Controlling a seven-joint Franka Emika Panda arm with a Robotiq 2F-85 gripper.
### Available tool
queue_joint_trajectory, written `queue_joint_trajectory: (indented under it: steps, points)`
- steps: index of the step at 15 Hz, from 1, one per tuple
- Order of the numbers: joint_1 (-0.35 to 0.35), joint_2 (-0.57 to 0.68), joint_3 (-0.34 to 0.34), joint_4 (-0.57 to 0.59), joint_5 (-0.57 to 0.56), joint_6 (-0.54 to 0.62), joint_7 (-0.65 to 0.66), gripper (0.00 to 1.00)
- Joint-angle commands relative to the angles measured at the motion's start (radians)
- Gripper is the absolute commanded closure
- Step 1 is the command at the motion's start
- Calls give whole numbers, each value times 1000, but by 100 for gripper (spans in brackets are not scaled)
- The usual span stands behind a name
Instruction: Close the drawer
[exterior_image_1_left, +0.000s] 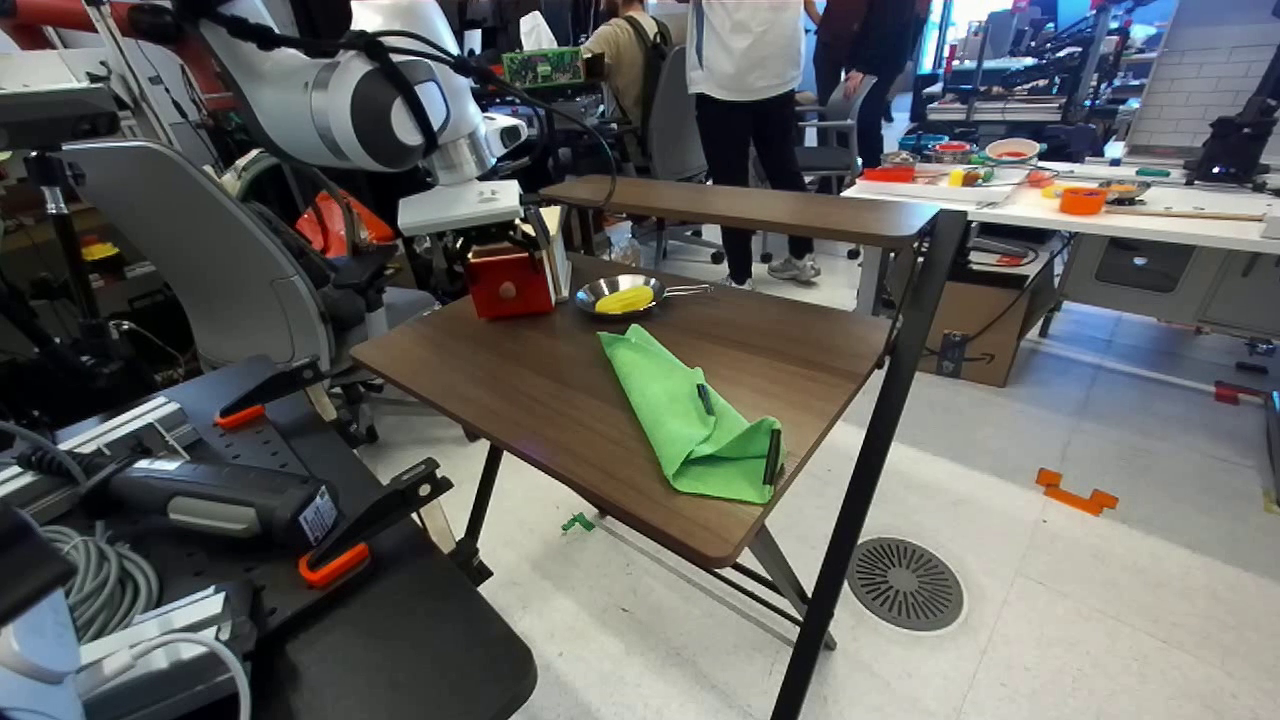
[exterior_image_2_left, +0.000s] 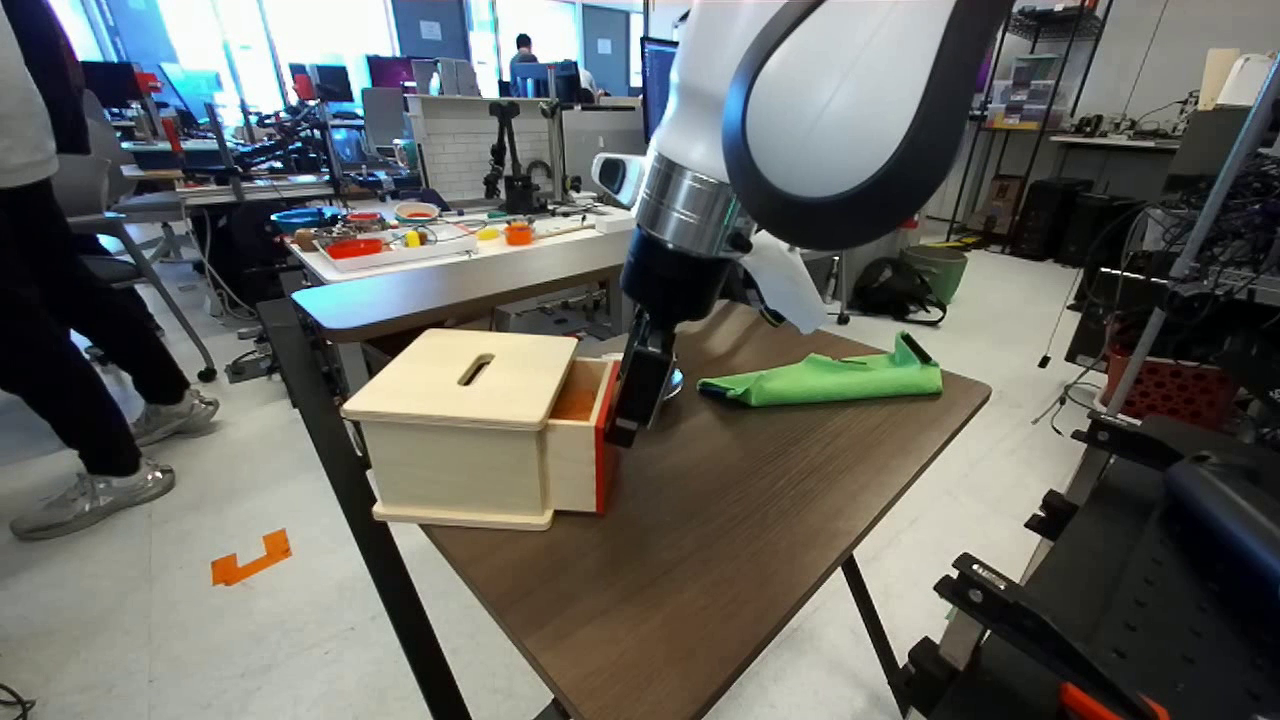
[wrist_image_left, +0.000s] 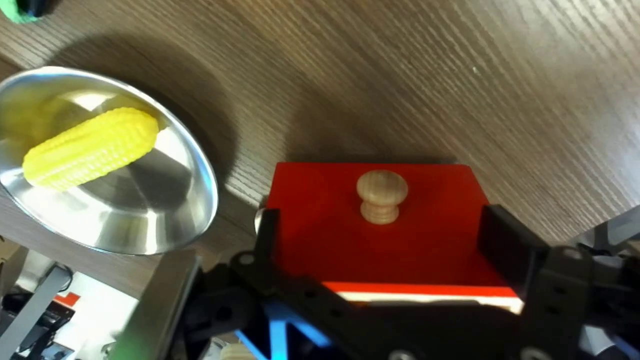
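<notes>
The drawer (exterior_image_2_left: 580, 465) has a red front and pale wooden sides with an orange-tan inside. It stands partly pulled out of a pale wooden box (exterior_image_2_left: 450, 465). Its red front with a round wooden knob shows in the wrist view (wrist_image_left: 325, 245) and in an exterior view (exterior_image_1_left: 510, 285). My gripper (wrist_image_left: 382, 215) is open, with one black finger near each side edge of the red front and the knob between them. In an exterior view the gripper (exterior_image_2_left: 632, 415) points down at the drawer's front. I cannot tell whether the fingers touch it.
A metal pan (exterior_image_1_left: 591, 293) with a yellow corn cob (wrist_image_left: 92, 150) stands beside the drawer. A green cloth (exterior_image_1_left: 690, 420) lies on the brown table (exterior_image_1_left: 530, 380). A raised shelf (exterior_image_1_left: 740, 212) runs along one table edge, near the box.
</notes>
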Motion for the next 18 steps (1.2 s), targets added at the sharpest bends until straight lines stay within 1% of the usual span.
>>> queue_joint_trajectory:
  steps: [1,6,9,14,17,18]
  points:
    - [-12,56,21,66,-24,13,-10,0]
    - [-19,107,37,127,-10,44,5,0]
    - [-20,124,41,144,-10,83,16,0]
    - [-41,133,69,139,-19,144,27,0]
    - [-68,127,90,124,-20,142,22,0]
    - [-69,118,85,114,-20,142,27,0]
